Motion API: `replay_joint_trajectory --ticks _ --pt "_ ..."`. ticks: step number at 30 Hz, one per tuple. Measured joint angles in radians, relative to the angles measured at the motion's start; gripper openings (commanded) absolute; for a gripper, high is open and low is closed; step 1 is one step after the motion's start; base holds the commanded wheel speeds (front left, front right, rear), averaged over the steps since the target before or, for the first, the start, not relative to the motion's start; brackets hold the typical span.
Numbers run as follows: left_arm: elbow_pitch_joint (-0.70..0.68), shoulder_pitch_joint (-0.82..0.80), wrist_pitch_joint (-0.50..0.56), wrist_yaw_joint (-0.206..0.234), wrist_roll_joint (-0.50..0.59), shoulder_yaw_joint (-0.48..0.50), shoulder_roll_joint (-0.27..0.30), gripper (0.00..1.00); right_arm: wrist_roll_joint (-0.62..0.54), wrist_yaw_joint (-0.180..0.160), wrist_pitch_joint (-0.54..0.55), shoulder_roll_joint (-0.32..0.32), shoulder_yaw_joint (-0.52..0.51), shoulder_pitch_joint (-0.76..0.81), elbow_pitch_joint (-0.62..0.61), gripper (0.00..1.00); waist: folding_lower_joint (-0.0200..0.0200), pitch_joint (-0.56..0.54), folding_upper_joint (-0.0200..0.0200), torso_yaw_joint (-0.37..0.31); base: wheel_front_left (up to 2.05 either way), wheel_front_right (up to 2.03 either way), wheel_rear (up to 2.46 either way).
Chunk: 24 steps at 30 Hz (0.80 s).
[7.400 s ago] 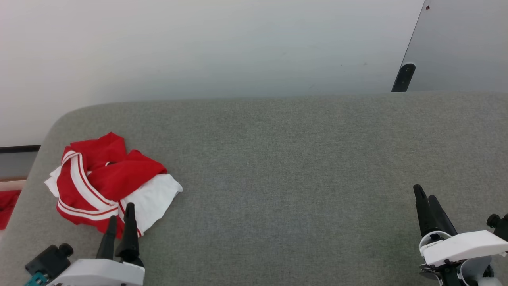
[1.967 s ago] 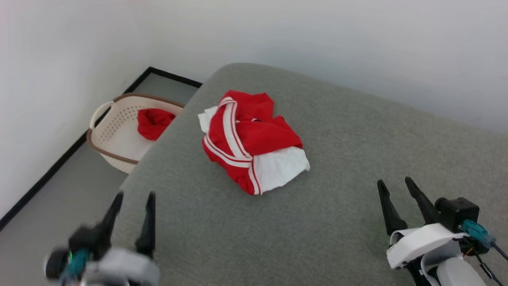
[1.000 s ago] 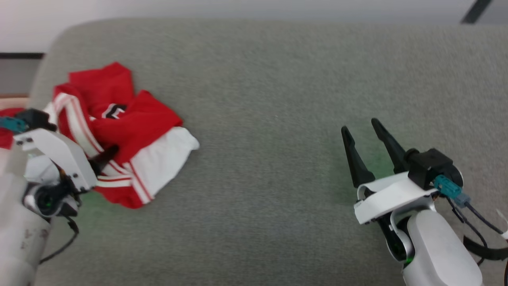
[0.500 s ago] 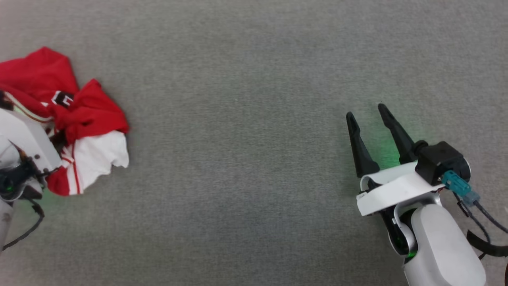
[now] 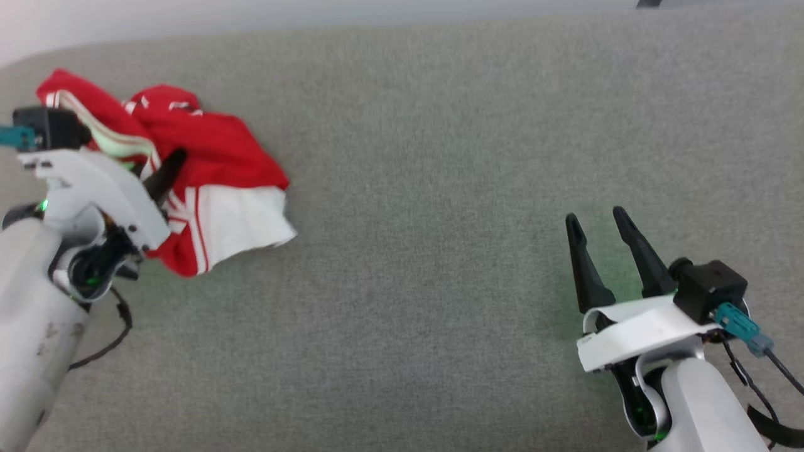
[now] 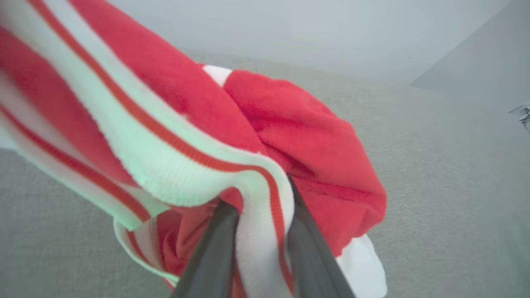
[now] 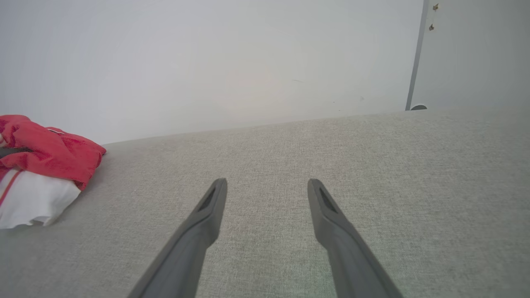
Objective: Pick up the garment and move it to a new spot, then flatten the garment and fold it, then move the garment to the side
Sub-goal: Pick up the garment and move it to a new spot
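Garment (image 5: pixel 220 150), loose 1 second ago, now clamped by its striped trim in left pincer (image 6: pixel 258 198); right pincer (image 5: pixel 595 216) stays spread.

The garment (image 5: pixel 217 154), a red shirt with white sleeves, sits crumpled at the left of the grey surface (image 5: pixel 440 188), its striped trim clamped in the left pincer (image 6: pixel 258 203).
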Motion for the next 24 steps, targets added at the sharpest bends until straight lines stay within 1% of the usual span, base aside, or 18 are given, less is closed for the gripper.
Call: replay_joint_trajectory --ticks 4,9,10,12,15,17,20,22,24 --pt "-0.075 -0.022 -0.021 0.000 -0.008 -0.051 -0.005 0.00 0.023 0.000 0.000 0.000 -0.015 0.027 -0.005 1.00 0.0000 -0.040 0.0000 -0.005 0.00 0.00 0.00" --pt "-0.195 -0.063 -0.033 0.000 0.002 -0.144 0.000 0.00 0.049 0.000 0.000 0.001 -0.024 0.054 -0.018 1.00 0.0000 -0.065 0.0000 -0.043 0.00 0.00 0.00" --pt "-0.217 -0.077 -0.034 0.000 0.012 -0.168 0.003 0.00 0.056 0.000 0.000 0.001 -0.029 0.057 -0.021 1.00 0.0000 -0.068 0.0000 -0.054 0.00 0.00 0.00" --pt "-0.244 -0.120 -0.040 0.000 0.091 -0.246 0.019 0.00 0.067 0.000 0.000 0.000 -0.042 0.063 -0.031 1.00 0.0000 -0.069 0.0000 -0.077 0.00 0.00 0.00" --pt "-0.259 -0.167 -0.040 0.000 0.109 -0.333 -0.012 0.00 0.086 0.000 -0.002 0.000 -0.053 0.087 -0.036 1.00 0.0000 -0.067 0.0000 -0.112 0.00 0.00 0.00" --pt "-0.291 -0.220 -0.040 0.000 0.145 -0.413 -0.035 0.00 0.099 0.000 -0.002 0.000 -0.047 0.089 -0.042 1.00 0.0000 -0.064 0.0000 -0.137 0.00 0.00 0.00" --pt "-0.327 -0.289 -0.056 -0.001 0.169 -0.509 -0.049 0.00 0.123 0.000 -0.002 0.000 -0.037 0.086 -0.053 1.00 0.0000 -0.054 0.0000 -0.176 0.00 0.00 0.00" --pt "-0.330 -0.330 -0.061 -0.001 0.210 -0.535 -0.045 0.00 0.141 0.000 -0.002 0.001 -0.027 0.085 -0.060 1.00 0.0000 -0.046 0.0000 -0.203 0.00 0.00 0.00" --pt "-0.336 -0.355 -0.060 -0.001 0.232 -0.544 -0.053 0.00 0.160 0.000 -0.002 0.000 -0.020 0.083 -0.067 1.00 0.0000 -0.037 0.0000 -0.232 0.00 0.00 0.00"
